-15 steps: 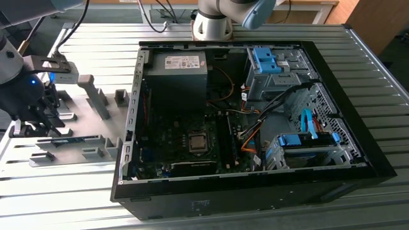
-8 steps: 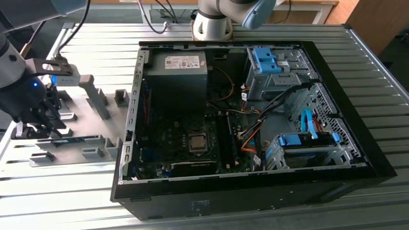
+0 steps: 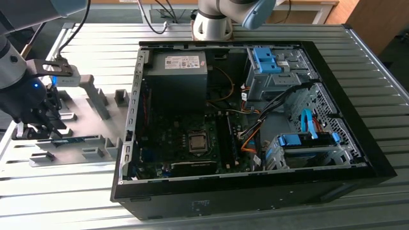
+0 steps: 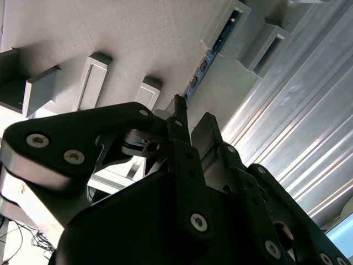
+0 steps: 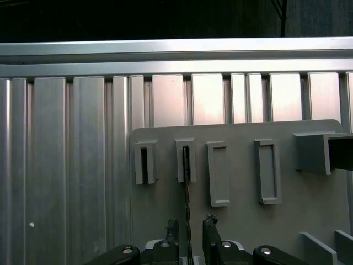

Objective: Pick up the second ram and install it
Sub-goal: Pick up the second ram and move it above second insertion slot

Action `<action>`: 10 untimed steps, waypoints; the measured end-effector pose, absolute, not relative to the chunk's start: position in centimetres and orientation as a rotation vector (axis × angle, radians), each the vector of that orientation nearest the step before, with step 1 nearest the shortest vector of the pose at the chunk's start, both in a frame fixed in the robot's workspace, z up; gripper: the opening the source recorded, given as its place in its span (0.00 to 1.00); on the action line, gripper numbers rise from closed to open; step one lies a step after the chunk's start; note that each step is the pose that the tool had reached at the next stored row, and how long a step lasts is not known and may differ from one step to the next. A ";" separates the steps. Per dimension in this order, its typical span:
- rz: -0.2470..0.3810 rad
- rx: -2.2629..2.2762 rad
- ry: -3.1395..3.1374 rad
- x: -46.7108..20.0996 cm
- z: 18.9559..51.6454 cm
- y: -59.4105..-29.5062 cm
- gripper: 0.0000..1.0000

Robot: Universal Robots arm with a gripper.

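The gripper (image 4: 193,113) hangs over a grey fixture plate (image 4: 110,33), its two dark fingers (image 4: 177,118) standing apart with a visible gap between them. The second ram (image 4: 205,62), a blue-green stick seen edge-on, stands in a slotted holder (image 4: 223,27) near the plate's edge, beside the ribbed metal table (image 4: 309,127). Its near end reaches the fingertips; contact cannot be confirmed. A grey block (image 4: 92,77) and a smaller block (image 4: 149,91) stand further in on the plate.

Greys, black, a little blue.
The blue-green circuit-board ram stick (image 4: 211,53) carries dark chips; the flat plastic fixture plate (image 5: 237,182) is grey, the ribbed aluminium table (image 5: 66,154) silver-striped, the metal computer case (image 3: 255,199) black.
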State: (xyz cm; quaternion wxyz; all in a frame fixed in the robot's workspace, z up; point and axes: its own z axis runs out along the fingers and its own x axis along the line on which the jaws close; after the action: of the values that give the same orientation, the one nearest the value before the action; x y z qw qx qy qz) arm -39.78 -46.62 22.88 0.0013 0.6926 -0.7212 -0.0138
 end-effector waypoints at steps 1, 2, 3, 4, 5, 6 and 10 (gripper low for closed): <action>-0.043 2.174 -2.264 -39.8 22.9 -46.6 0.31; -0.043 2.174 -2.264 -39.8 22.9 -46.6 0.31; -0.043 2.174 -2.264 -39.8 22.9 -46.6 0.31; -0.043 2.174 -2.264 -39.8 22.9 -46.6 0.31; -0.043 2.174 -2.264 -39.8 22.9 -46.6 0.31; -0.043 2.174 -2.264 -39.8 22.9 -46.6 0.31; -0.043 2.174 -2.264 -39.8 22.9 -46.6 0.31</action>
State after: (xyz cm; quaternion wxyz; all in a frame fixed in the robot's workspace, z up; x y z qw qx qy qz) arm -39.78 -46.62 22.86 0.0013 0.6926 -0.7212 -0.0138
